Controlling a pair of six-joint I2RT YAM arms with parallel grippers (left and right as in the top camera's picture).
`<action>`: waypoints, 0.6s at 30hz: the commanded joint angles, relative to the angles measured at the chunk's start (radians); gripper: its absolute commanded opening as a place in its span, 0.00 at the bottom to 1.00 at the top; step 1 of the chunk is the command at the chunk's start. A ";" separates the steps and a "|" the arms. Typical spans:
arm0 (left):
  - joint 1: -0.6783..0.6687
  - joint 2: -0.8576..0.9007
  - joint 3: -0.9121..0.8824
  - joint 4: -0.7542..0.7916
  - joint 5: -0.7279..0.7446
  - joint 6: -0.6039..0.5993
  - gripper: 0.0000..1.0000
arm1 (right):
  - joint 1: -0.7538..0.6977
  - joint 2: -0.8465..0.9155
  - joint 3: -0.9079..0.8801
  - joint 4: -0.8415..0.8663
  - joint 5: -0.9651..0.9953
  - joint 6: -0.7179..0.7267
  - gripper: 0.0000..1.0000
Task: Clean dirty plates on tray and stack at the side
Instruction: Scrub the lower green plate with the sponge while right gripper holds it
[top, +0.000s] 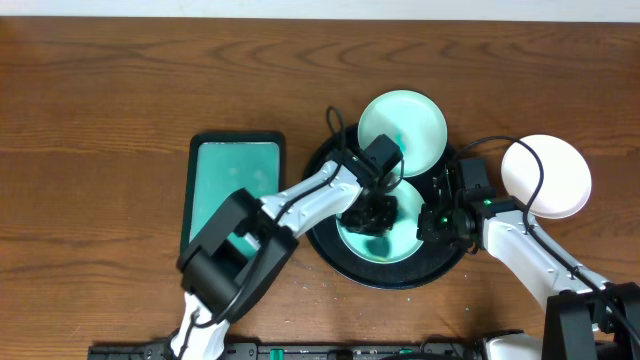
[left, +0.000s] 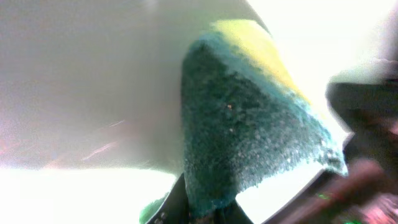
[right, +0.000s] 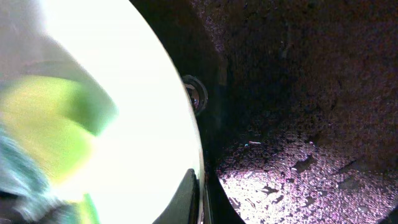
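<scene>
The black tray (top: 418, 272) sits mid-table. In it lies a pale-mint plate (top: 352, 238). My left gripper (top: 372, 212) is over this plate, shut on a teal and yellow sponge (left: 249, 118) that presses on the white plate surface (left: 93, 93). At the plate's right edge my right gripper (top: 436, 222) is shut on the rim; in the right wrist view the fingers (right: 186, 199) pinch the bright plate (right: 143, 112) above the dark tray floor (right: 298, 93). A second, smeared plate (top: 402, 130) rests on the tray's far rim. A third, white plate (top: 546, 176) lies on the table at the right.
A teal rectangular container with a black rim (top: 236, 186) lies left of the tray, partly under my left arm. The wooden table (top: 100, 100) extends to the left and back. A dark rail runs along the front edge.
</scene>
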 joint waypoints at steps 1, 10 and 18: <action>0.008 -0.018 -0.029 -0.082 -0.518 -0.032 0.07 | 0.007 0.002 0.001 -0.002 -0.002 -0.014 0.01; 0.008 -0.028 -0.023 -0.112 -0.732 0.005 0.07 | 0.007 0.002 0.001 -0.003 -0.002 -0.014 0.01; 0.019 -0.028 -0.023 -0.015 -0.613 0.007 0.07 | 0.007 0.002 0.001 -0.005 -0.002 -0.014 0.01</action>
